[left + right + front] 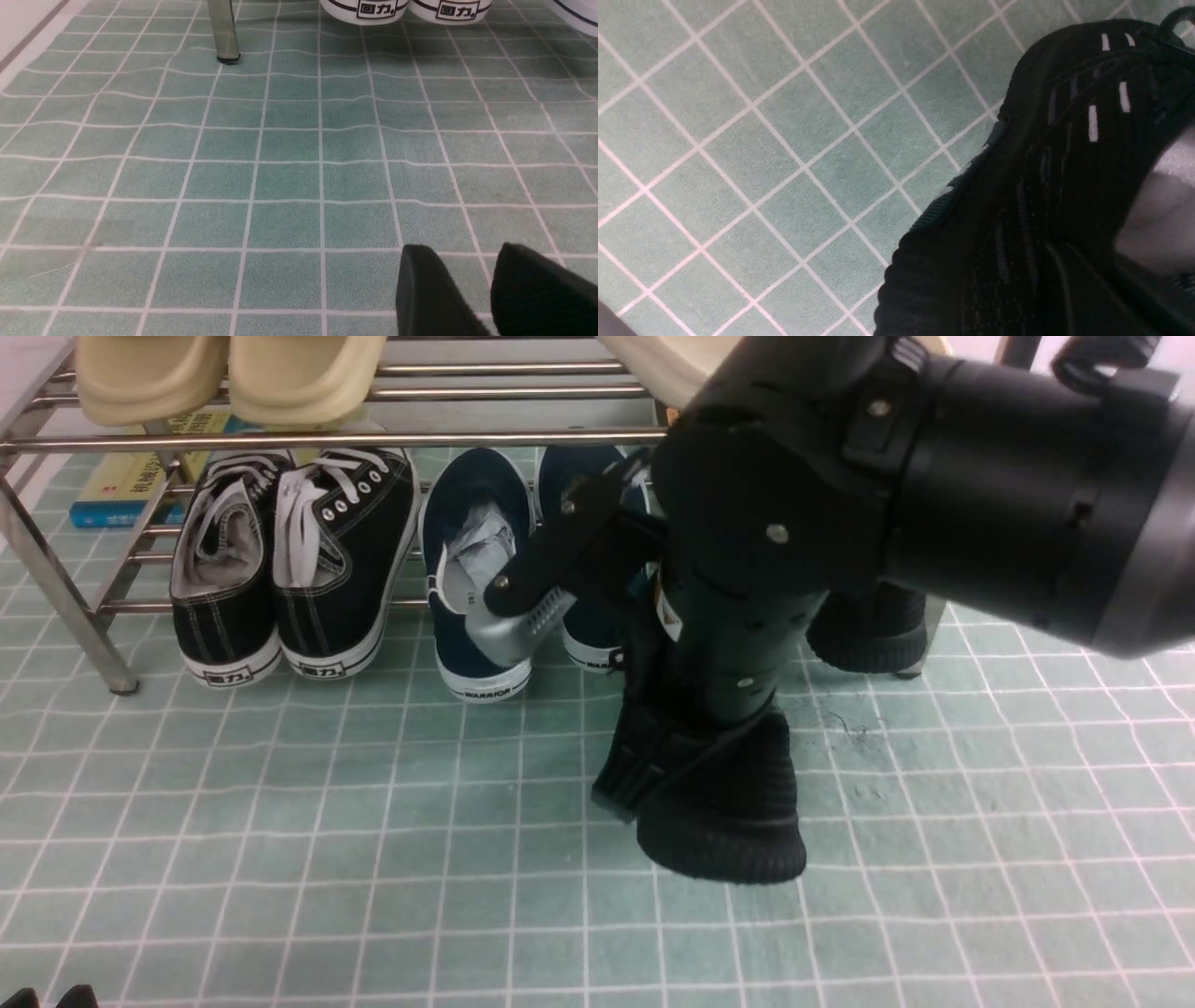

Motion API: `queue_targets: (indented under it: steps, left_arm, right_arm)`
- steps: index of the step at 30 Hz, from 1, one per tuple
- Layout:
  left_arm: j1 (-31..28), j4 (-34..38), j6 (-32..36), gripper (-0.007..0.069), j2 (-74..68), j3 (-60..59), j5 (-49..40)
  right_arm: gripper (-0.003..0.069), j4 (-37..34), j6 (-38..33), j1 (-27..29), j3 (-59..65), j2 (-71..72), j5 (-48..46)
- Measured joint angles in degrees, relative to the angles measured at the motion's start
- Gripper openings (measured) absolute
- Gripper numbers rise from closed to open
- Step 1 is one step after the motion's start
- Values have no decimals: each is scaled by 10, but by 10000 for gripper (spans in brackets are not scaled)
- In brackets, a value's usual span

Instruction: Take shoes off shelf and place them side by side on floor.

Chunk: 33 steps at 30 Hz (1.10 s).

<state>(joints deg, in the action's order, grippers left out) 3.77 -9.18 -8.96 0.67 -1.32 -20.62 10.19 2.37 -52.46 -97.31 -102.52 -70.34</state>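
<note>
My right gripper (pixel 695 747) reaches down and is shut on one black knit shoe (pixel 728 812), gripping it at the collar. That shoe hangs tilted in front of the shelf (pixel 327 439), low over the pale green gridded floor (pixel 280 821). Whether it touches the floor I cannot tell. Up close in the right wrist view, the shoe (pixel 1055 186) shows white dashes and pale stuffing. The other black shoe (pixel 868 630) sits at the shelf's right end, mostly hidden behind my right arm. My left gripper (pixel 467 263) hovers open over bare floor (pixel 289 177), holding nothing.
On the lower tier stand black canvas sneakers with white laces (pixel 289 560) and navy slip-ons (pixel 476 569). Beige slippers (pixel 224 373) rest on the top tier. A book (pixel 121 485) lies behind the shelf. A steel shelf leg (pixel 224 32) stands ahead of my left gripper.
</note>
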Motion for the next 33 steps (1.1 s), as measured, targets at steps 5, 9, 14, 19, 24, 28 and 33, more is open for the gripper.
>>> queue_targets:
  steps: [5,9,14,19,24,28,33]
  left_arm:
    - [0,0,0,242,0,0,0]
    - [0,0,0,242,0,0,0]
    - [0,0,0,242,0,0,0]
    - [0,0,0,242,0,0,0]
    - [0,0,0,242,0,0,0]
    - [0,0,0,242,0,0,0]
    - [0,0,0,242,0,0,0]
  right_arm:
    - [27,-16,28,0,-2,-9,0]
    - [67,-41,108,0,-2,-39,1]
    - [189,-73,174,-2,-2,-72,8]
    - [439,-107,189,0,-17,-81,-1]
    - [505,-106,128,32,-84,-78,-3]
    - [372,-111,98,91,-125,-77,-3]
    - [43,-111,90,182,-133,-79,-7]
